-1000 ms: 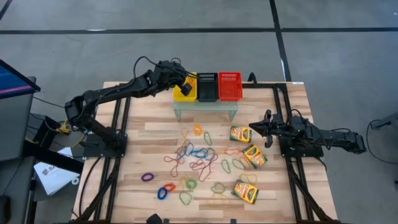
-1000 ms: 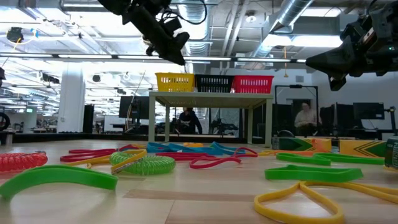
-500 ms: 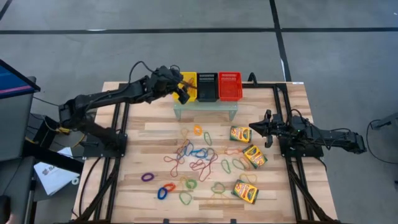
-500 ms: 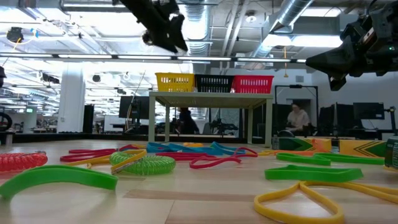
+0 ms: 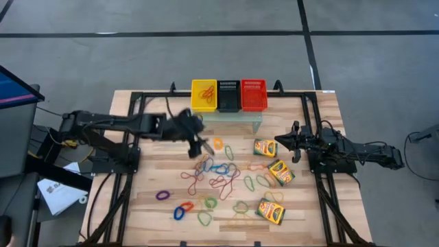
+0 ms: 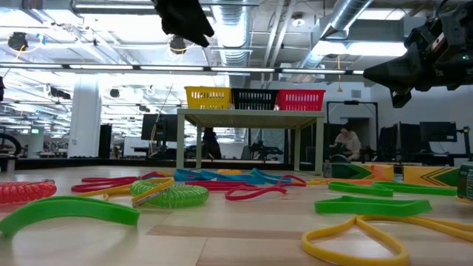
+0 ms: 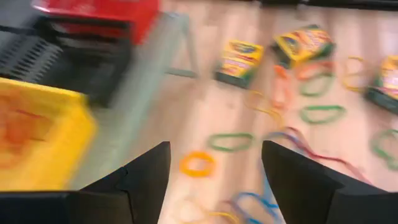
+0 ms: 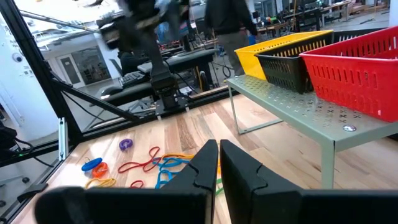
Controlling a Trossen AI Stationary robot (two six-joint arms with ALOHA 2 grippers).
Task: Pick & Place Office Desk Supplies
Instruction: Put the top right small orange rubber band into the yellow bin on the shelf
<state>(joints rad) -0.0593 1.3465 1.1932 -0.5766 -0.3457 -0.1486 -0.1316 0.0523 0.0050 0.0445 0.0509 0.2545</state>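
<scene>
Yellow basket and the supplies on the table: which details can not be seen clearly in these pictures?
- Yellow basket: the high view shows orange and red loops inside, too small to count; the low view shows only its wall.
- Left wrist view: motion blur hides the print on the crayon boxes.
- Low view: the left gripper is cut off by the top edge.
- Rubber bands: tangled in the high view, so overlaps are unclear.

One camera looks down at an angle on the whole table (image 5: 164,147). Another sits at tabletop level, facing the baskets (image 6: 253,98). Two wrist cameras look past their fingers; all share the baskets.
</scene>
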